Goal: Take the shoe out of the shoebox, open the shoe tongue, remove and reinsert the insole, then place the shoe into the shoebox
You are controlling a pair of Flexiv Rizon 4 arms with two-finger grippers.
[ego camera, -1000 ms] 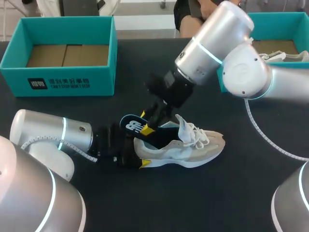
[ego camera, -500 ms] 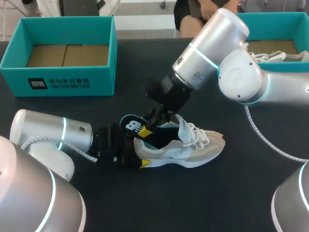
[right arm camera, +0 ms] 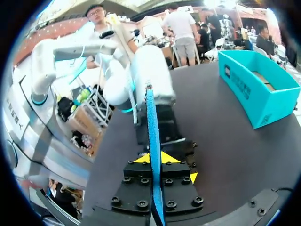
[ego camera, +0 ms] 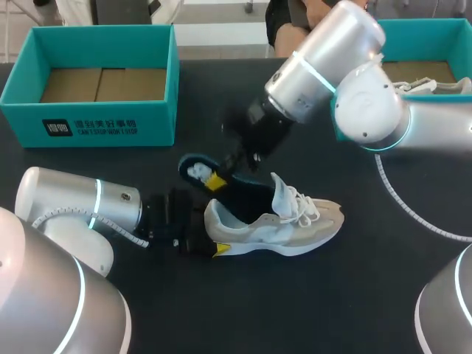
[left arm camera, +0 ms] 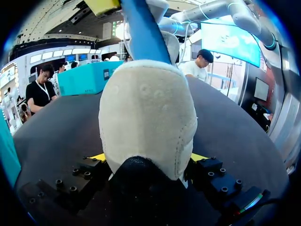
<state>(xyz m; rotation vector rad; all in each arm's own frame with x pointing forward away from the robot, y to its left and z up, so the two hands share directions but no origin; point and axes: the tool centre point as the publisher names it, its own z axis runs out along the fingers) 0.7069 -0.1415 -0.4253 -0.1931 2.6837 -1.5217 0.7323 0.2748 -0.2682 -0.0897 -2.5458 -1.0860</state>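
A beige and white shoe [ego camera: 284, 221] stands on its sole on the black table, toe pointing right. My left gripper [ego camera: 210, 234] is shut on its heel; in the left wrist view the heel [left arm camera: 146, 113] fills the gap between the yellow tips of that gripper [left arm camera: 148, 157]. My right gripper [ego camera: 215, 181] is shut on the dark blue insole [ego camera: 199, 171], which angles up out of the shoe's opening. The right wrist view shows the insole [right arm camera: 151, 127] edge-on, pinched between the yellow tips of the right gripper [right arm camera: 153, 157]. Above the heel in the left wrist view rises the insole [left arm camera: 143, 33].
An empty teal shoebox [ego camera: 103, 122] stands at the back left. A second teal box [ego camera: 435, 29] at the back right, partly behind my right arm, holds another pale shoe [ego camera: 431, 85]. The left arm's silver link [ego camera: 74, 203] lies along the table's front left.
My right gripper has shut on the insole and pulled its heel end up and to the left, farther out of the shoe. The left arm and the shoe have stayed put.
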